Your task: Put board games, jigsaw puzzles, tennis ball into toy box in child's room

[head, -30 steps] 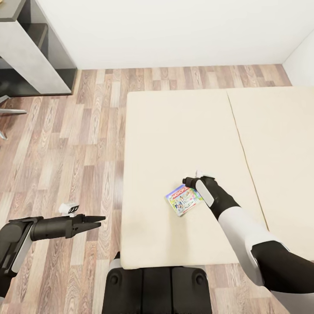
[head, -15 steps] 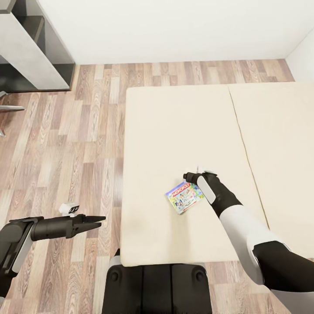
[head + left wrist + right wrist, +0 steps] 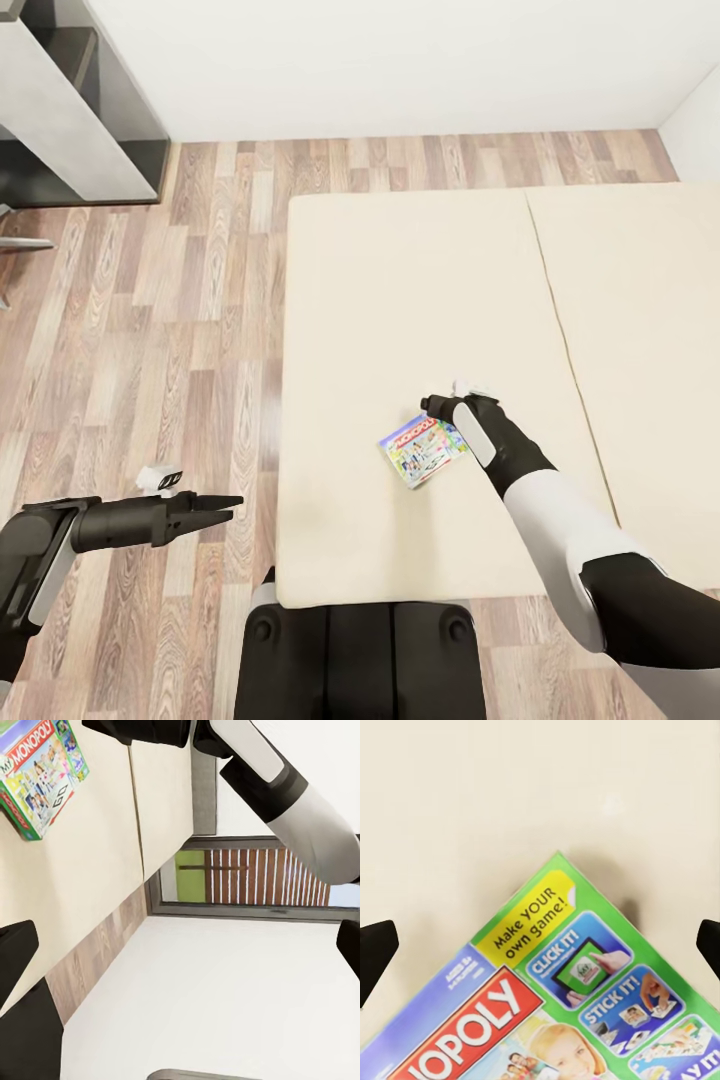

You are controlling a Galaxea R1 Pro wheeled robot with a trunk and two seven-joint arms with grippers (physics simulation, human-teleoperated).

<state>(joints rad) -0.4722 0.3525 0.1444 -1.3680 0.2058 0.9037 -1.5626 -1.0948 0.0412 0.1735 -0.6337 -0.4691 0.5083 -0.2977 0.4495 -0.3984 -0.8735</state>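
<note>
While flat on the bed, the board game lies unobstructed.

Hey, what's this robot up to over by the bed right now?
It is going after a board game lying flat on the beige bed, the green-edged box with busy print. The right claw sits over the box's far corner; in the right wrist view its fingertips stand wide apart on either side of the box, so it is open and not gripping. The left claw hangs idle over the wood floor beside the bed, fingers apart.
</note>
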